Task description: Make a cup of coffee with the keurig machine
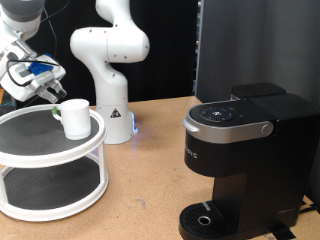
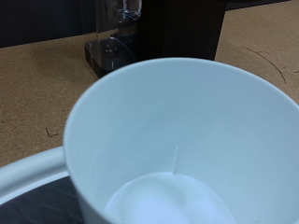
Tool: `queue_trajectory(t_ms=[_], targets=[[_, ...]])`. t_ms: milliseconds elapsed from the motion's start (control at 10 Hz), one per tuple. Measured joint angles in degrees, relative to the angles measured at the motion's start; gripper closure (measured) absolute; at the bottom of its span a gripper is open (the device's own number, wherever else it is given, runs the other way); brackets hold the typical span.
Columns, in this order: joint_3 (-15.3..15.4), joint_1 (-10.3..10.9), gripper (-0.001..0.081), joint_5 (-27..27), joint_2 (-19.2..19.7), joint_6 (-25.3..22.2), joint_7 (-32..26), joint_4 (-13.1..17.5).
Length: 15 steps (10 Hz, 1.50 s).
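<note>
My gripper (image 1: 45, 83) hovered left of the cup (image 1: 75, 117), grip state unclear; I needed to close squarely on its rim.

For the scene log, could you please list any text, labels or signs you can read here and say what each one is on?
No text is readable.
keurig machine: a mark across its front, too small to read; the button panel icons are blurred.
White arm base: a small triangular warning sign, unreadable.
cup: plain, without print.
</note>
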Motion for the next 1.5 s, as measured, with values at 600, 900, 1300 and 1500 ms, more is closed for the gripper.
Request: queue_trajectory(t_ms=[600, 900, 1300, 1500], targets=[[-1.36, 0.82, 0.0030, 3.50, 2.73, 4.21, -4.18, -1.01], [-1.57, 1.57, 0.0005, 5.93, 4.71, 6.87, -6.27, -2.18], [-2.48, 1.82, -0.0002, 7.90, 6.23, 6.86, -8.46, -2.57], [-3.02, 1.82, 0.0265, 8.26, 6.33, 6.85, -9.57, -2.72]])
